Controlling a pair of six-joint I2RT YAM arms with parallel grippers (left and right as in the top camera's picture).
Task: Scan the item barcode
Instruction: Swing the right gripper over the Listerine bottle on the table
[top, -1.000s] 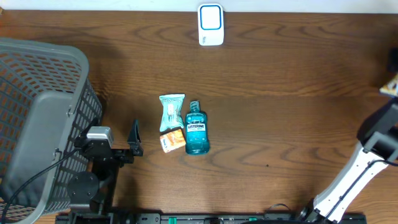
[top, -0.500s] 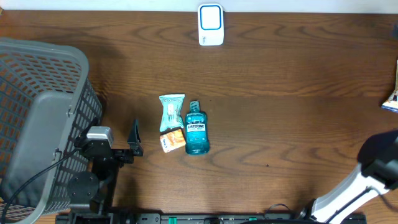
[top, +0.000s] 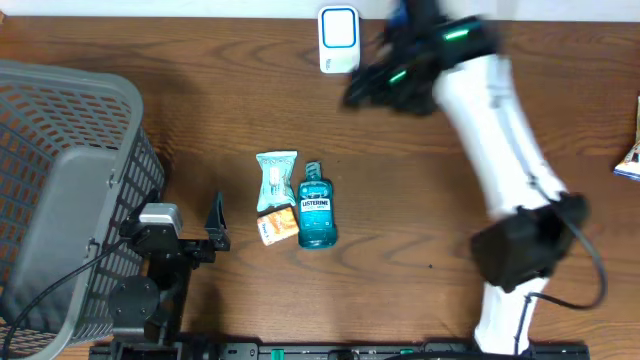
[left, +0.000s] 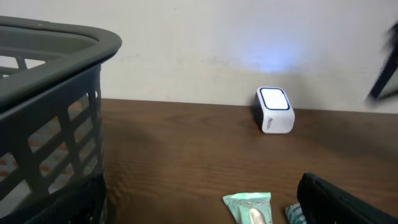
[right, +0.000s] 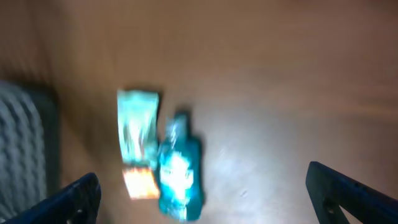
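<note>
Overhead: the mouthwash bottle (top: 315, 207) lies mid-table just beside a green packet (top: 276, 178) and an orange box (top: 277, 226), with the left gripper (top: 216, 225) wide and empty near them. Left wrist: the scanner (left: 274, 110) stands by the wall (left: 205, 43). Right wrist: the right gripper (right: 202, 180) is spread wide and empty above the blurred bottle

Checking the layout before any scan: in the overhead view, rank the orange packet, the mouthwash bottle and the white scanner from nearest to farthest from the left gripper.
1. orange packet, lying right beside the left gripper, whose jaws stand open.
2. mouthwash bottle, just past the packet on its far side.
3. white scanner, far off at the back.
</note>
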